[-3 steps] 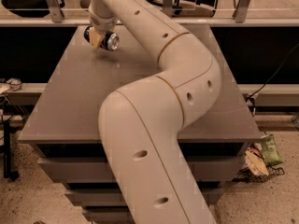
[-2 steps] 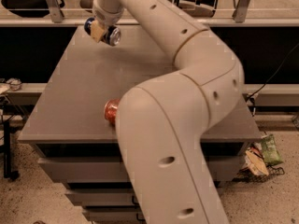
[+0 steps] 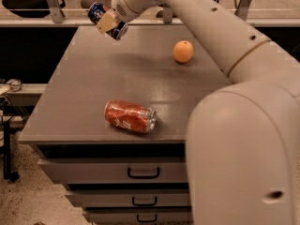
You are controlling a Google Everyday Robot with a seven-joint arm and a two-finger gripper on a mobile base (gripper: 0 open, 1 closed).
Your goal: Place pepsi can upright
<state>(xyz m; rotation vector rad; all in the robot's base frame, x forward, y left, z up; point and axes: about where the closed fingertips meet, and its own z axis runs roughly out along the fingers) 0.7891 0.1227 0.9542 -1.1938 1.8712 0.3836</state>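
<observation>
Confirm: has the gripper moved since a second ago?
Yes. The gripper, holding the pepsi can, has shifted up in the image and now overlaps the far edge of the table.

Tan gripper (image 3: 108, 22) above grey table (image 3: 93, 78) grips dark-blue pepsi can (image 3: 96, 11); red can (image 3: 130, 116) white-lettered

Red can (image 3: 130, 116) on its side near table (image 3: 84, 93) front, orange (image 3: 183, 51) farther back

matt tan pincer (image 3: 108, 21), above the far edge of the matt grey table (image 3: 89, 83), grips the glossy metal pepsi can (image 3: 96, 11).
</observation>
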